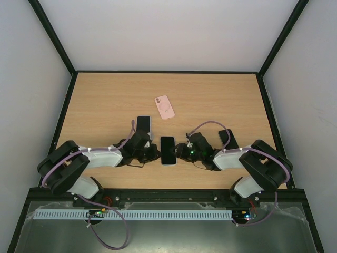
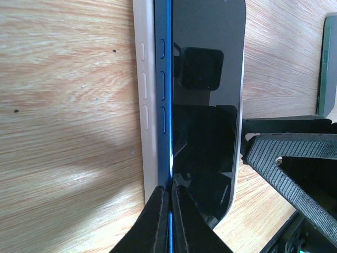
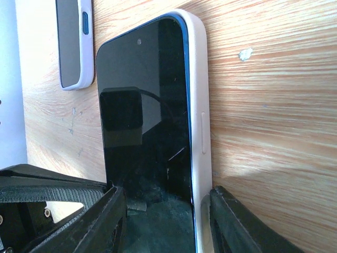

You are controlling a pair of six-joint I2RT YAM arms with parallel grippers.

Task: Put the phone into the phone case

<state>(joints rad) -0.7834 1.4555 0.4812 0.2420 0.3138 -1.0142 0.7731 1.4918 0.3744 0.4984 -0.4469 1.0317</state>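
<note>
Phone (image 1: 168,150) is lying screen-up in the white phone case (image 3: 202,105) on the desk (image 1: 105,100). Left hand (image 2: 169,211), pressed together, is touching its tips to the blue phone edge along the case's left wall. Right hand (image 3: 163,205) is partly open at the opposite side of the case.
</note>
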